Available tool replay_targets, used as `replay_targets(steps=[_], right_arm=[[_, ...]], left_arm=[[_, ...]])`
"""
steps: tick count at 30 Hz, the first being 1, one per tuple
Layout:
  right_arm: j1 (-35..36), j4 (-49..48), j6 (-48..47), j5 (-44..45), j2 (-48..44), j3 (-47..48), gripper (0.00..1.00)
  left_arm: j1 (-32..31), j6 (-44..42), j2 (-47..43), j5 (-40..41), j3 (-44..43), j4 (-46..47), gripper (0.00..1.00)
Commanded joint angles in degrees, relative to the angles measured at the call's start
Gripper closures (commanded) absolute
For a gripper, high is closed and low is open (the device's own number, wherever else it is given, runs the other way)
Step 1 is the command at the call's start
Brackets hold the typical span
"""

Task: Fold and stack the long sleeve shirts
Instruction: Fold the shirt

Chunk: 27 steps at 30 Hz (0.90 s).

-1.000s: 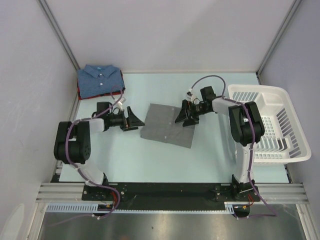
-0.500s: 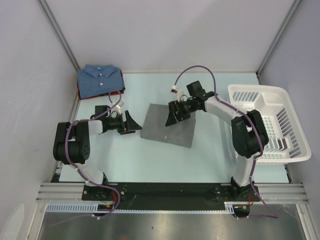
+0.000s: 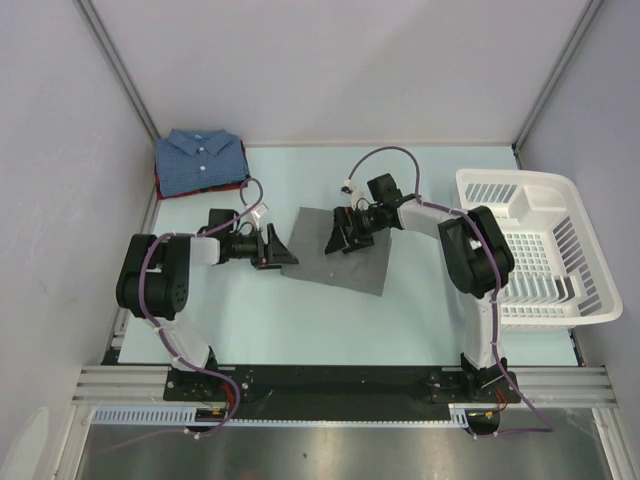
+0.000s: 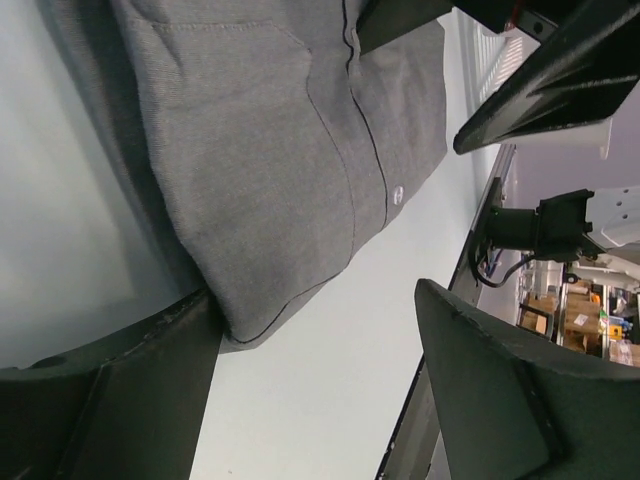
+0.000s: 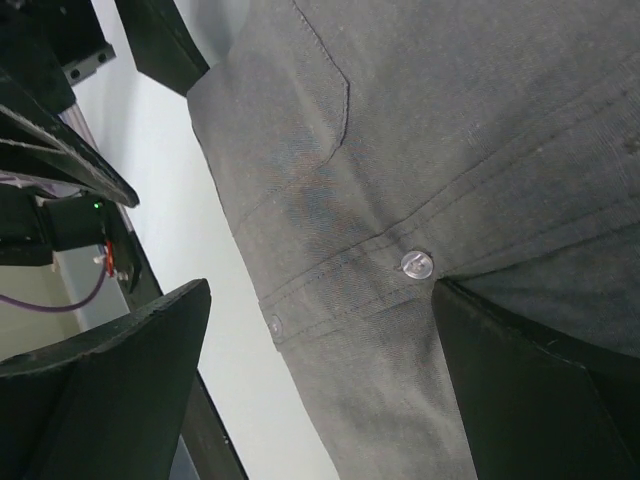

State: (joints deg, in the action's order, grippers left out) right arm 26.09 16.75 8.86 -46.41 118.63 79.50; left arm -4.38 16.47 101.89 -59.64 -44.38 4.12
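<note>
A plain mid-grey shirt (image 3: pixel 335 258) lies folded flat at the table's middle. A blue shirt (image 3: pixel 200 160) lies folded at the back left on top of a dark red shirt (image 3: pixel 163 190), of which only an edge shows. My left gripper (image 3: pixel 280 250) is open at the grey shirt's left edge. In the left wrist view (image 4: pixel 310 390) the shirt's corner (image 4: pixel 270 170) touches one finger. My right gripper (image 3: pixel 340 235) is open, low over the grey shirt's upper middle. In the right wrist view (image 5: pixel 320 380) one finger rests on the buttoned placket (image 5: pixel 420 150).
A white slatted plastic basket (image 3: pixel 560 195) stands at the right edge of the table. Grey walls close in the back and sides. The arm bases and a metal rail (image 3: pixel 340 385) run along the near edge.
My right gripper has moved left from the grey shirt's right edge to over its middle. My left gripper has moved right up to the shirt's left edge.
</note>
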Motion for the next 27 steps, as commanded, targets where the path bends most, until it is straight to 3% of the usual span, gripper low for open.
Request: replay_targets(steps=[1,9,11,13,15,18,20,27], right_arm=[[-0.42,-3.48,3.35,-0.17,2.30,0.74,0.00],[-0.86,-3.57,5.46,0.53,3.19,0.13,0.00],[-1.21,-3.39,5.38,1.32,3.01,0.12,0.00],[-1.74,-3.13,5.03,2.37,2.84,-0.23,0.00],[-2.18,-3.13,4.76,2.56,2.92,-0.23,0.00],[-2.62,-2.96,4.23,2.91,3.10,-0.05,0.00],[-2.71,-2.60,3.36,2.82,3.19,0.21,0.00],[-2.27,0.64,-0.60,-1.21,0.47,0.83,0.00]], left_arm=[[-0.89,-0.65,-2.65,-2.06,-0.27,2.03,0.19],[-0.98,-1.09,-4.33,-2.67,-0.53,1.60,0.34],[-1.07,-5.98,-3.63,-3.12,-1.75,-3.12,0.45],[-1.07,-15.70,-1.97,-2.15,-4.66,-15.33,0.57],[-0.72,-20.05,-1.17,-2.15,-5.28,-22.45,0.61],[-0.63,-23.06,-0.90,-2.06,-4.66,-25.64,0.68],[-0.37,-23.06,-1.42,-0.49,-4.58,-25.92,0.69],[5.86,-21.56,-6.95,5.23,-4.75,-24.34,0.52]])
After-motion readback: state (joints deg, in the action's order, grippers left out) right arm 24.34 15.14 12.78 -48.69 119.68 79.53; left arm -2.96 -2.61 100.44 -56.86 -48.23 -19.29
